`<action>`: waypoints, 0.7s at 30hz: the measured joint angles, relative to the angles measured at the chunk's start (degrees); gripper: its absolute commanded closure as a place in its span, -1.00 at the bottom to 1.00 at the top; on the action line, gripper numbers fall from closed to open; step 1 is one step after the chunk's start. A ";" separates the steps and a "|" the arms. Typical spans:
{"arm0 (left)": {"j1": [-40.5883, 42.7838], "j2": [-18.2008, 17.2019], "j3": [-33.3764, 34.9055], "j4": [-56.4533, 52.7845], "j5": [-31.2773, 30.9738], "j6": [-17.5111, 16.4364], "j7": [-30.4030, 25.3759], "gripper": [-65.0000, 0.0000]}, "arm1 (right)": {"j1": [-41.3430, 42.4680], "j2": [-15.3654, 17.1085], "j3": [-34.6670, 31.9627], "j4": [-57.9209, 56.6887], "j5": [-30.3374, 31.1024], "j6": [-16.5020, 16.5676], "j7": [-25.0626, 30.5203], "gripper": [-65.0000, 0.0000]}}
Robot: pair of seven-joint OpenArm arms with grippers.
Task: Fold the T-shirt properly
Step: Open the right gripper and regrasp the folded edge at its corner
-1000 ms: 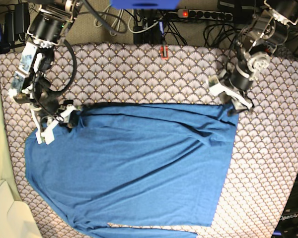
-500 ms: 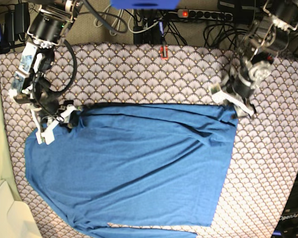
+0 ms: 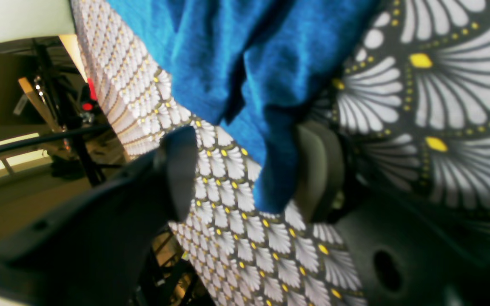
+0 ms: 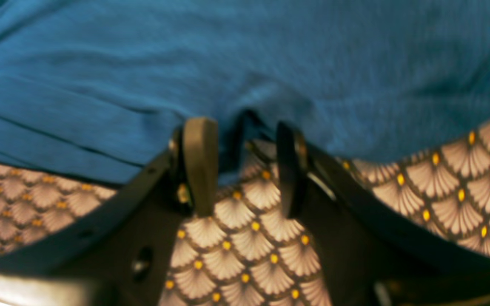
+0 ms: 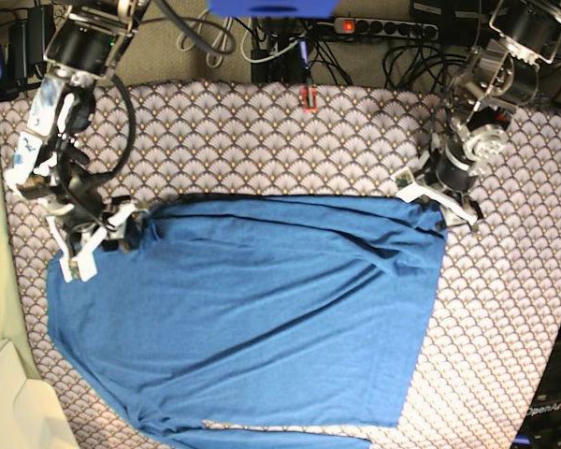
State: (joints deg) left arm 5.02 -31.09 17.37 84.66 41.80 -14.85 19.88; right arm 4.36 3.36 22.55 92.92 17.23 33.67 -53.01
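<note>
The blue T-shirt (image 5: 252,318) lies spread flat on the patterned table cloth (image 5: 262,140), its top edge running straight between both arms. My left gripper (image 5: 437,204) is at the shirt's top right corner. In the left wrist view the left gripper (image 3: 245,170) stands open, and the corner of the T-shirt (image 3: 236,63) hangs between its fingers against one pad (image 3: 317,170). My right gripper (image 5: 122,229) is at the bunched top left corner. In the right wrist view the right gripper (image 4: 245,165) has its fingers apart, and the hem of the T-shirt (image 4: 245,63) lies at their tips.
A power strip (image 5: 383,28) and cables lie beyond the table's far edge. A small red clip (image 5: 308,97) sits at the far edge. A white box (image 5: 9,402) stands off the table's near left corner.
The left gripper has moved slightly at the shirt's top right corner and its jaws have narrowed a little. The right arm has shifted slightly up and left at the other corner.
</note>
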 measured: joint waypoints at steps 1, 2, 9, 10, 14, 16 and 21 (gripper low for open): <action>0.02 0.02 0.07 0.00 -0.04 0.02 0.00 0.09 | -0.04 -0.22 0.07 1.01 0.31 0.00 -0.09 0.25; 0.09 -0.02 0.20 0.00 -0.04 -0.11 0.00 0.16 | -0.37 -0.37 0.07 2.19 0.07 -0.02 -0.37 0.25; 0.20 -0.04 0.37 -0.02 -0.24 -0.63 0.04 0.43 | -2.25 -7.30 5.88 5.18 -0.52 -0.02 -1.70 0.24; 0.20 -0.09 0.35 -0.15 -0.24 -0.61 0.04 0.44 | -2.49 -7.30 5.44 5.64 -0.70 0.00 -1.92 0.24; 0.22 -0.11 0.35 -0.17 -0.26 -0.66 0.02 0.45 | -3.76 -4.00 0.44 7.43 0.07 0.00 0.61 0.25; 0.22 -0.22 0.35 -0.17 -0.24 -0.63 0.04 0.46 | -5.25 -0.61 -1.97 7.54 -0.02 0.00 3.30 0.25; 0.37 -0.31 0.37 -0.17 -0.28 -0.63 0.00 0.46 | -10.49 8.55 -9.51 7.10 -0.24 0.44 14.08 0.25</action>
State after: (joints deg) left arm 5.39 -31.40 17.74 84.49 41.52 -15.49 19.88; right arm -6.13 11.90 13.04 100.03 16.99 34.11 -38.94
